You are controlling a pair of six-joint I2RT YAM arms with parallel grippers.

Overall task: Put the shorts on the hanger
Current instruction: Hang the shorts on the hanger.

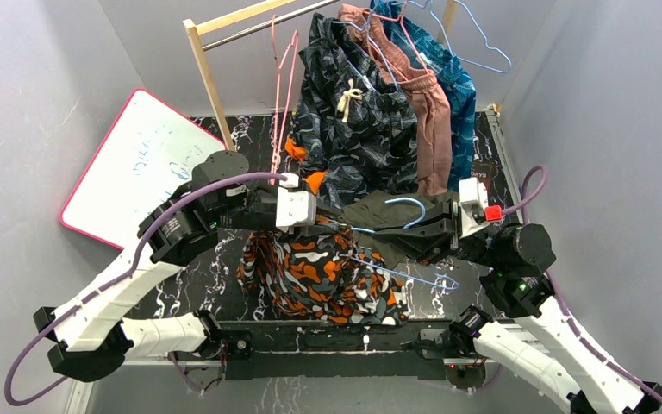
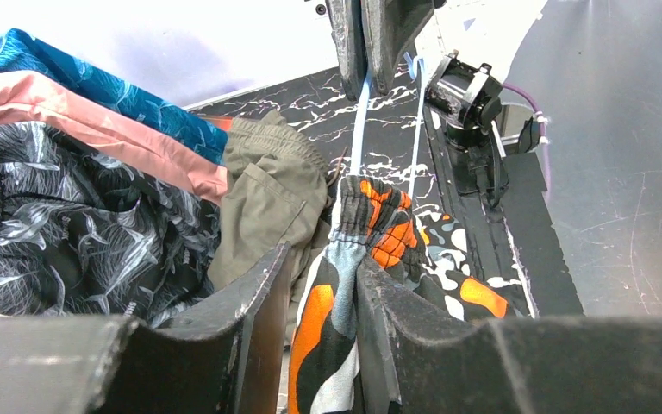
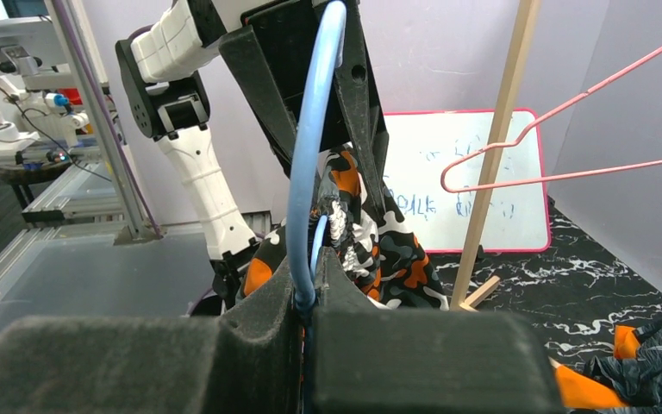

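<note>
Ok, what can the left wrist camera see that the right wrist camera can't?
Only the left wrist camera sees the green shorts and the pink shorts next to them. Only the right wrist camera sees the whiteboard, the pink hanger and the wooden post. Both see the camouflage shorts and the blue hanger.

Faint blue handwriting covers the whiteboard [image 1: 142, 159] at upper left, but it is too smeared to read.
</note>
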